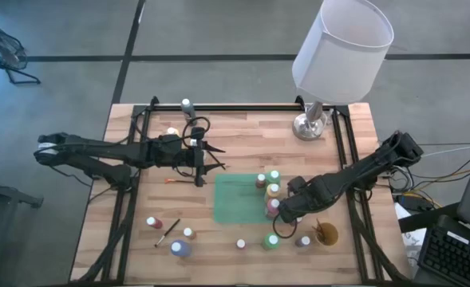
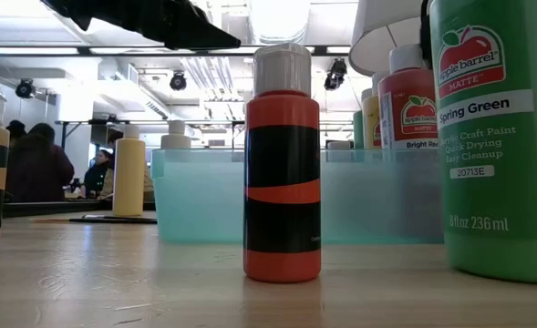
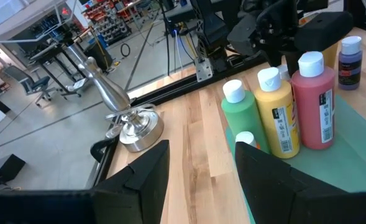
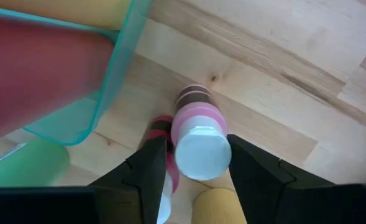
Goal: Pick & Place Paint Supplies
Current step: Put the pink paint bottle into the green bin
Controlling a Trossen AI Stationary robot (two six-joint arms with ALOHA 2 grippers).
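Note:
My right gripper (image 4: 198, 177) points down over the table's right half, beside the right side of a see-through teal tray (image 1: 238, 199). Its fingers stand on either side of a pink bottle (image 4: 198, 134) with a white cap, which stands upright on the wood. A second pink bottle (image 4: 163, 127) shows behind one finger. Green, yellow and red bottles (image 3: 276, 118) stand in the tray. My left gripper (image 3: 198, 180) hangs open above the table's left centre, nothing between its fingers. My right gripper has its fingers close on two opposite sides of the pink bottle's white cap (image 4: 201, 152), coming from above. Whether the fingers touch the cap, I cannot tell. The bottle stands upright with its bottom on the table.
A large spring green bottle (image 1: 272, 239), an orange bottle (image 2: 282, 182), a tan cup (image 1: 326, 233) and more small bottles (image 1: 179, 248) stand along the near side. A brush (image 1: 167, 233) lies at the near left. A lamp (image 1: 314, 123) stands at the far right.

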